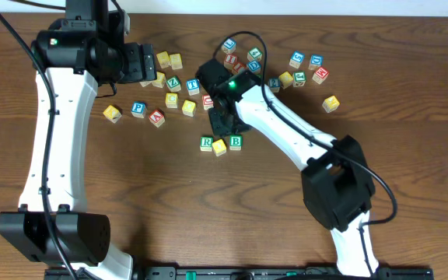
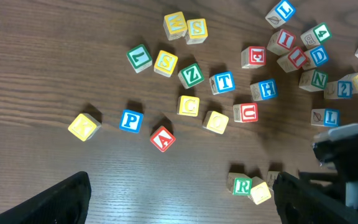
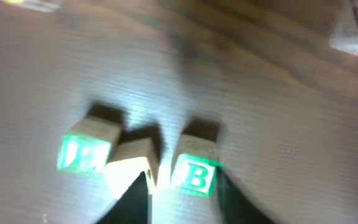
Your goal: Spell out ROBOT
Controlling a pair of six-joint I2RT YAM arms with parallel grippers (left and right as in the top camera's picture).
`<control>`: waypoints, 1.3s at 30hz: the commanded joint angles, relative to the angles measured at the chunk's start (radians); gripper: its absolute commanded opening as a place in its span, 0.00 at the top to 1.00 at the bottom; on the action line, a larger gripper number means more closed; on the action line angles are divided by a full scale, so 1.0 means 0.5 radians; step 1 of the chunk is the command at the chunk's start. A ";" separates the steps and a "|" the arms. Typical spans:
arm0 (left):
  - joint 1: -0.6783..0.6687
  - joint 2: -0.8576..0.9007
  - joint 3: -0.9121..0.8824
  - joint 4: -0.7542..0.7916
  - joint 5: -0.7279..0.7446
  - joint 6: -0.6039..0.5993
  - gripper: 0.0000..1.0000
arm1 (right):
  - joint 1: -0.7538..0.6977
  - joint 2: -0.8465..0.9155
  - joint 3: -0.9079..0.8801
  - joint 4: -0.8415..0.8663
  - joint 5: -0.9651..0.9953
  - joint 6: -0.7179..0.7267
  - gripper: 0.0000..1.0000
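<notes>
- The right wrist view is smeared with blur. I can read the B block at lower middle. The green block left of it is only probably the R block, though overhead the R is legible.
- My wrist hides part of the loose blocks strewn across the top of the overhead frame.
- My right arm reaches from the lower right up to frame centre, just above the row.
- My right jaws stand apart. The dark fingers rise from the bottom edge either side of the B block, one in the gap beside the yellow block. They seem not to press it.
- My left arm runs up the left edge to the upper left. My left jaws are wide apart, cut off at the bottom corners of their view, with the R and yellow blocks between, near the right-hand jaw.
- R, yellow and B sit close together in a row running left to right, just below overhead centre. The B is upright.
</notes>
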 commanded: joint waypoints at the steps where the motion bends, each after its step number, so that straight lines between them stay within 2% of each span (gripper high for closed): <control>1: -0.002 0.000 -0.011 -0.005 -0.019 0.026 0.07 | 0.123 -0.032 -0.034 0.037 -0.171 -0.355 0.90; 2: -0.002 0.000 -0.011 -0.004 -0.019 0.026 0.07 | 0.181 -0.030 -0.076 0.080 -0.172 -0.438 0.98; 6: -0.002 0.000 -0.011 -0.005 -0.019 0.026 0.07 | 0.304 -0.029 -0.187 0.177 -0.222 -0.636 0.99; 12: -0.002 0.000 -0.011 -0.005 -0.019 0.026 0.07 | 0.282 -0.029 -0.455 0.379 -0.213 -0.665 0.99; 16: -0.002 0.000 -0.011 -0.005 -0.019 0.026 0.07 | 0.267 -0.029 -0.470 0.419 -0.197 -0.656 0.99; 23: -0.002 0.000 -0.011 -0.005 -0.019 0.026 0.07 | 0.264 -0.029 -0.470 0.456 0.156 -0.273 0.99; 34: -0.002 0.000 -0.011 -0.005 -0.019 0.026 0.07 | 0.264 -0.029 -0.466 0.527 0.202 -0.056 0.99; 39: -0.002 0.000 -0.011 -0.005 -0.019 0.026 0.07 | 0.262 -0.029 -0.466 0.533 0.342 0.153 0.99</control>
